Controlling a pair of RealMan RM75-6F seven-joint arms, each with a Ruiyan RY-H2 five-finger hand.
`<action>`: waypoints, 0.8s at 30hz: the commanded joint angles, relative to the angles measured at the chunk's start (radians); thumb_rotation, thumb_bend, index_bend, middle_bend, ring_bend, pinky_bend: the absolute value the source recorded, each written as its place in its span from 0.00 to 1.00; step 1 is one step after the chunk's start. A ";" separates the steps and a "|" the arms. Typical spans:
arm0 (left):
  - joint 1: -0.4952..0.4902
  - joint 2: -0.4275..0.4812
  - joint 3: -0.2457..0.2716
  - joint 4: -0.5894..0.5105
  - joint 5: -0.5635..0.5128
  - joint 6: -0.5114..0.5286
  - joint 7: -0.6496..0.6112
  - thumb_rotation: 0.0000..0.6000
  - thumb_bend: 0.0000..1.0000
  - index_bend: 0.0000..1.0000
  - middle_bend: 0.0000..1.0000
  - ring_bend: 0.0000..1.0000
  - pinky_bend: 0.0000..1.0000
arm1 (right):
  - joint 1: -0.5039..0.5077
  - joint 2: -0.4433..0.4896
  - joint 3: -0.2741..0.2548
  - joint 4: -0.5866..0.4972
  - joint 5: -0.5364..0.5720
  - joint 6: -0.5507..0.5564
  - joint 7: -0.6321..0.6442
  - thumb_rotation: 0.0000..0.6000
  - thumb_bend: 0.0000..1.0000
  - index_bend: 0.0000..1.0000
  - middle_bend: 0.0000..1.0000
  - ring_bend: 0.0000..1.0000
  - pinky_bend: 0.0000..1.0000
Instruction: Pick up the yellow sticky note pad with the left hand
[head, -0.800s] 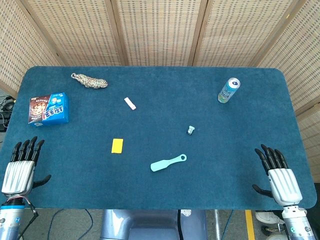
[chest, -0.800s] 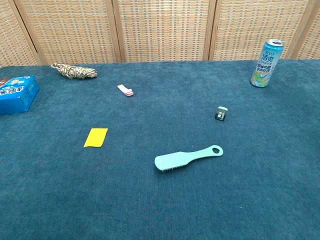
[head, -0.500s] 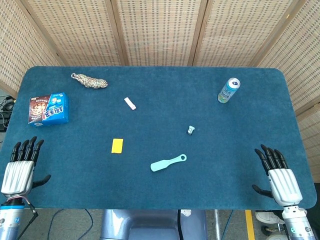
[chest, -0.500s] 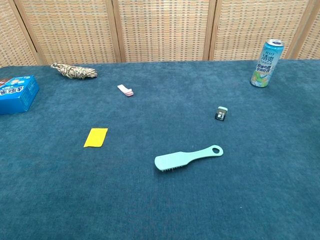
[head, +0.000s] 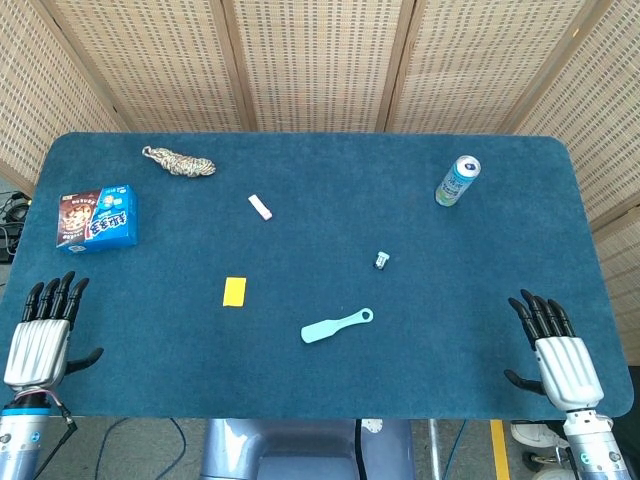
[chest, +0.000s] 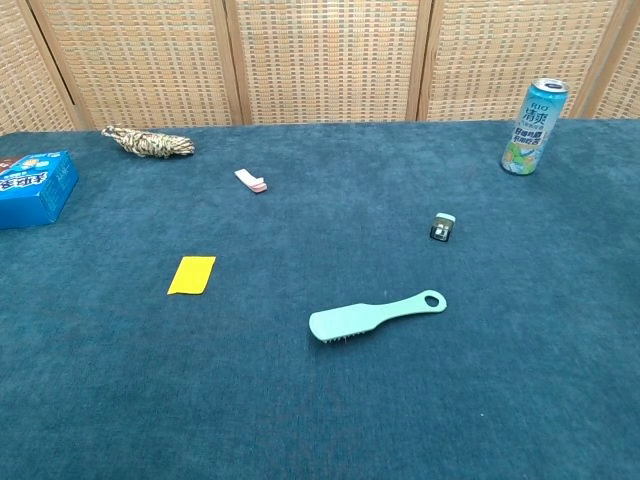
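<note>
a mint brush (head: 336, 325) lies near the surface's (head: 480, 300) front edge; the yellow sticky note pad (head: 234, 291) lies flat, well apart from the empty, spread left robot hand (head: 42, 338) at the front-left corner.

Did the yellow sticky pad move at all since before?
No. The yellow sticky note pad lies in the same spot on the table, the same way off from the mint brush and the blue box in both views.

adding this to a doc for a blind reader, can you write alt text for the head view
A yellow sticky note pad lies flat on a blue table, untouched; the left hand and right hand rest open at the near corners. Around it lie a mint brush, a blue box, a drink can and a rope bundle.
</note>
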 joint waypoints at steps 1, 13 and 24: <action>-0.002 -0.002 0.001 0.000 -0.002 -0.005 -0.002 1.00 0.00 0.00 0.00 0.00 0.00 | 0.000 0.001 0.000 0.000 -0.001 0.000 0.002 1.00 0.00 0.00 0.00 0.00 0.00; -0.035 -0.026 0.004 0.012 -0.006 -0.062 0.004 1.00 0.00 0.00 0.00 0.00 0.00 | 0.005 0.005 0.003 0.003 0.012 -0.013 0.022 1.00 0.00 0.00 0.00 0.00 0.00; -0.177 -0.147 -0.051 0.109 -0.072 -0.246 0.021 1.00 0.04 0.00 0.00 0.00 0.00 | 0.010 0.004 0.008 0.005 0.030 -0.027 0.022 1.00 0.00 0.00 0.00 0.00 0.00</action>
